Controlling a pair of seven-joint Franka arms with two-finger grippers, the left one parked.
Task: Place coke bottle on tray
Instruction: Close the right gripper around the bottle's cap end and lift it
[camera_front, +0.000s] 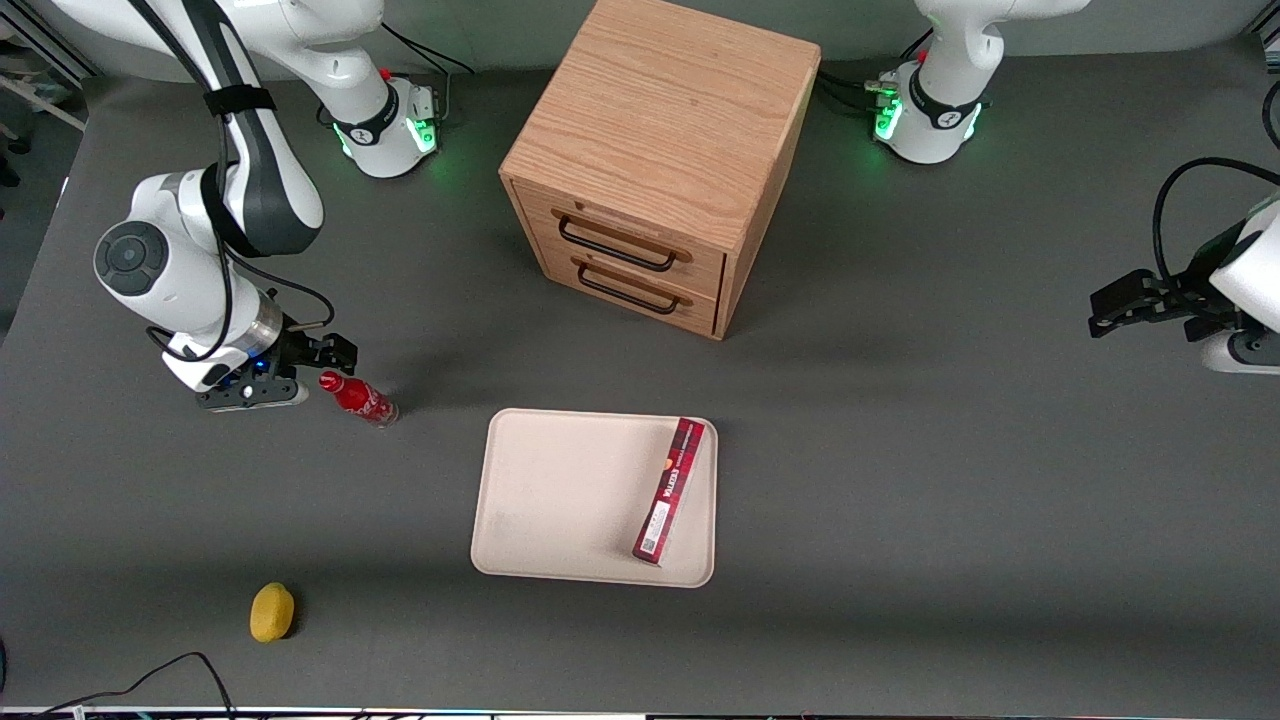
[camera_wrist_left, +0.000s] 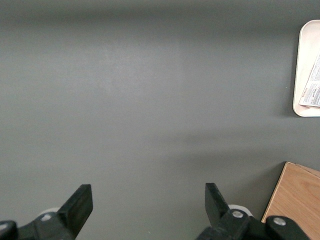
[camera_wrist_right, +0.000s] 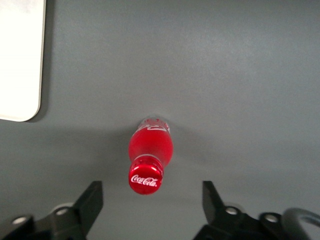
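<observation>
Tool (camera_wrist_right: 148, 200) open wide, flanking coke bottle (camera_wrist_right: 150, 150).

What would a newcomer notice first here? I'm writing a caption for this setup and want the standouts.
Likely the small red coke bottle standing on the dark table, with the open gripper right above its cap. Next, the cream tray nearer the front camera, already carrying a long red box along one edge. The wooden drawer cabinet looms above the tray, and a yellow lemon sits near the table's front edge.

Cabinet (camera_front: 660, 150): wooden, two drawers with dark handles, standing on the table.
Red box (camera_front: 669, 491): long, flat.
Lemon (camera_front: 271, 612): yellow, near the table's front edge.
</observation>
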